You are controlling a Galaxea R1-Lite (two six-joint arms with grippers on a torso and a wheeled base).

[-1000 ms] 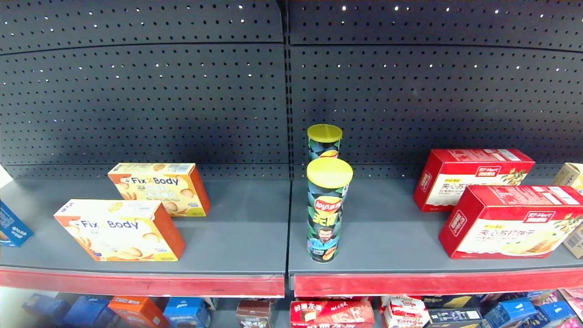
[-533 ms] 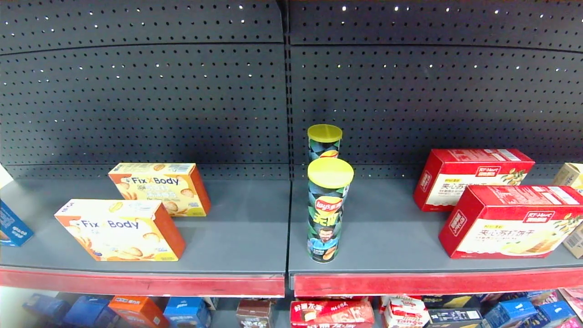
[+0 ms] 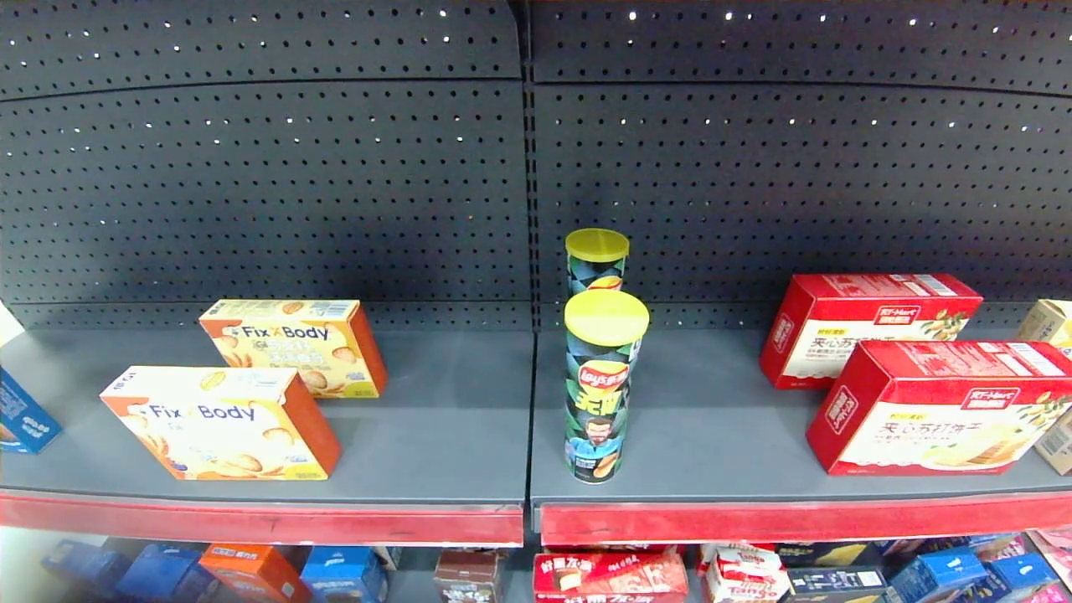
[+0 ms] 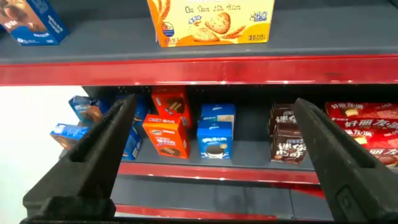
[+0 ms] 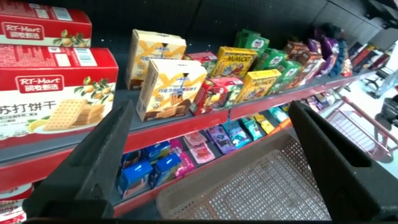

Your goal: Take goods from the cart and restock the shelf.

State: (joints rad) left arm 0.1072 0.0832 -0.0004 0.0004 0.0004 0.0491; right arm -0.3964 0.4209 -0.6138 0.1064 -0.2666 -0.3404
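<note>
Nothing on the shelf has shifted since the earlier frames; neither can nor any box has changed place.

The front can stands upright close to the shelf's red front lip, just right of the seam between the two boards. The rear can stands directly behind it, near the pegboard. Left of the front can lies a band of bare board, then two yellow boxes, one behind the other. Right of it is another bare band, then two red boxes, also one behind the other; the nearer one reaches almost to the lip. Below the front can, the lower shelf holds packed small boxes.

The left gripper hangs with its jaws spread wide and nothing between them, facing that lower shelf. The right gripper is likewise spread and holds nothing, above the cart, whose mesh basket sits in front of the shelving.
</note>
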